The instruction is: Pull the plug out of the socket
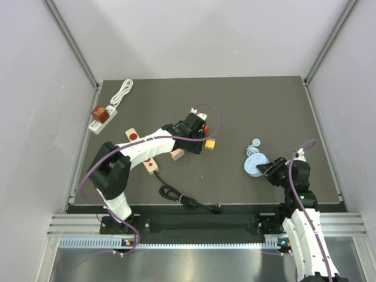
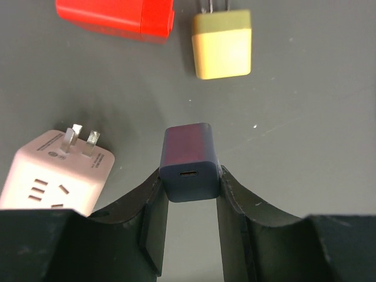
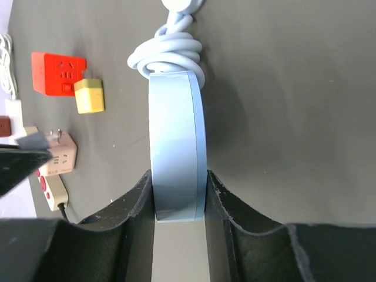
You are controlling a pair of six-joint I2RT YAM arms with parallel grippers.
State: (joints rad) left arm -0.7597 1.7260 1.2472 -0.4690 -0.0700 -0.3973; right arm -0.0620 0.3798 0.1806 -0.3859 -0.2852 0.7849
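Note:
My left gripper [image 2: 189,177] is shut on a small navy charger plug [image 2: 188,158] with a USB port facing the camera; its prongs are hidden. In the top view this gripper [image 1: 197,130] is at the table's middle and hides the plug. A red socket block [image 2: 114,17] and a yellow plug [image 2: 222,44] lie just beyond it, apart from the navy plug. My right gripper [image 3: 179,197] is shut on a round light-blue socket disc [image 3: 176,147], held on edge, with its coiled cable [image 3: 167,53] behind. It shows at the right in the top view [image 1: 267,170].
A pink adapter [image 2: 56,173] lies left of the navy plug. A white power strip with a brown plug [image 1: 101,117] sits at the far left. A black cable [image 1: 188,200] lies near the front edge. Pink strip pieces [image 1: 151,166] lie under the left arm.

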